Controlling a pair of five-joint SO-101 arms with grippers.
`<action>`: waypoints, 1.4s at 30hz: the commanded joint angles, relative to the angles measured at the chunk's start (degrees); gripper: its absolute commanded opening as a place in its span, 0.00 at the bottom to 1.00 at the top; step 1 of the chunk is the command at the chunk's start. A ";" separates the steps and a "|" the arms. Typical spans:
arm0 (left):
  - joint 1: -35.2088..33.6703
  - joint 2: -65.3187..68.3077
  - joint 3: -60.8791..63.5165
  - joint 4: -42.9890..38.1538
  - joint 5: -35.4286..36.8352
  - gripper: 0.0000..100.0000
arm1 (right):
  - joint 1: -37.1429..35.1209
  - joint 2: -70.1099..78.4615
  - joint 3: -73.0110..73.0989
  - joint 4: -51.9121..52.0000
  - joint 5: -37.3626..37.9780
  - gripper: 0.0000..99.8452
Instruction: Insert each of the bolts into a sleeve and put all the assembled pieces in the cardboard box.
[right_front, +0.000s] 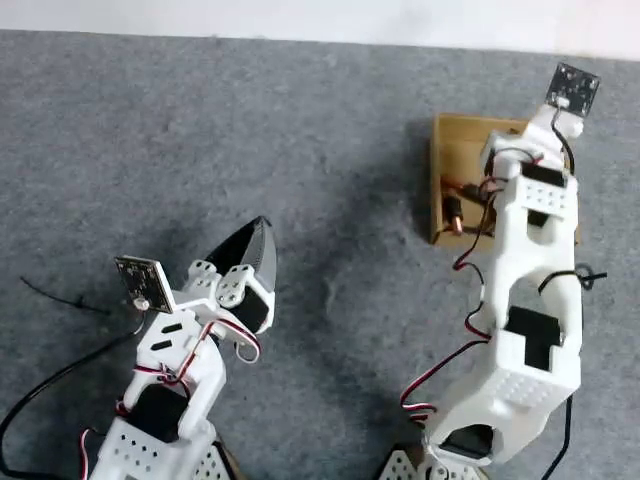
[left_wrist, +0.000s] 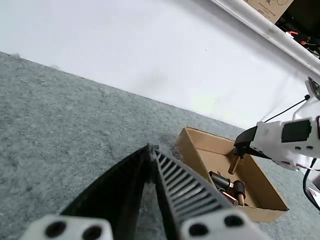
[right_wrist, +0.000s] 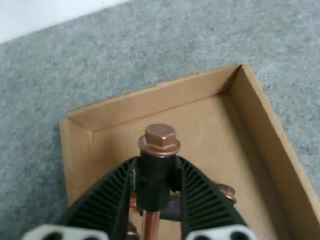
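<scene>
Right end effector (right_wrist: 156, 172) clamps assembled bolt (right_wrist: 159, 141) over cardboard box (right_wrist: 165, 96), frame centre; lower before releasing (avoid bounce-out).

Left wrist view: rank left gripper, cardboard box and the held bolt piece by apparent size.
1. left gripper, largest, though nearness to the camera inflates it
2. cardboard box
3. bolt piece, held by the right gripper
</scene>
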 joint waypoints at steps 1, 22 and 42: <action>-0.84 -0.75 -1.19 0.00 -0.53 0.01 | -0.75 -1.45 -4.26 1.10 -0.53 0.13; -1.10 -0.75 1.71 -5.71 -4.22 0.01 | -12.35 -34.95 14.37 12.97 -0.53 0.15; -14.02 -0.84 1.71 30.68 -22.07 0.01 | -21.23 -102.73 83.47 -2.51 -0.26 0.15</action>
